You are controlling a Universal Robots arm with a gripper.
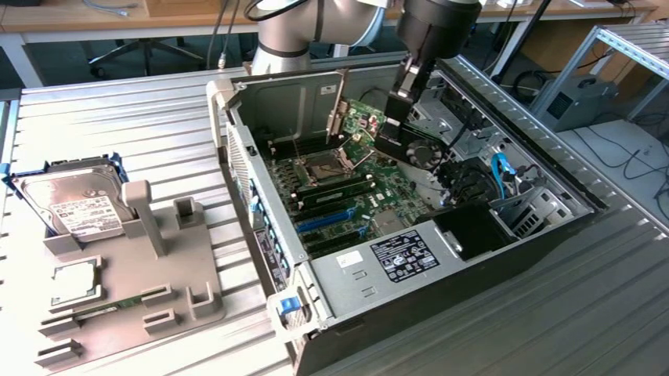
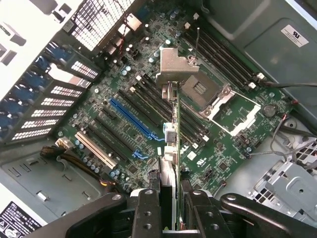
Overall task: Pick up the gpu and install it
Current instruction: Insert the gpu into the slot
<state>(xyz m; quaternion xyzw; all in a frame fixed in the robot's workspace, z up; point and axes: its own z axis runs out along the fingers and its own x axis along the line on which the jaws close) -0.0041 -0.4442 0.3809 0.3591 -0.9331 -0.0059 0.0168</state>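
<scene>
My gripper [image 1: 397, 116] hangs inside the open computer case [image 1: 243, 157], shut on the gpu [image 1: 362, 119]. The gpu is a green card with a silver bracket at one end and a dark fan on one face. It is held above the motherboard [image 1: 361, 200], touching nothing. In the wrist view the gpu [image 2: 170, 148] is seen edge-on between my fingers [image 2: 147, 213], its bracket [image 2: 174, 64] at the far end. It hovers over the open CPU socket [image 2: 218, 104] and the memory slots. The blue expansion slot [image 2: 131, 119] lies off to one side, at an angle to the card.
A power supply [image 1: 408, 254] and drive cage [image 1: 522, 211] with a blue cable [image 1: 500, 172] crowd the case. On the exterior view's left a grey fixture [image 1: 136, 290] carries a hard drive [image 1: 74, 204] and a memory stick [image 1: 110, 305]. All rests on a ribbed metal table [image 1: 585, 313].
</scene>
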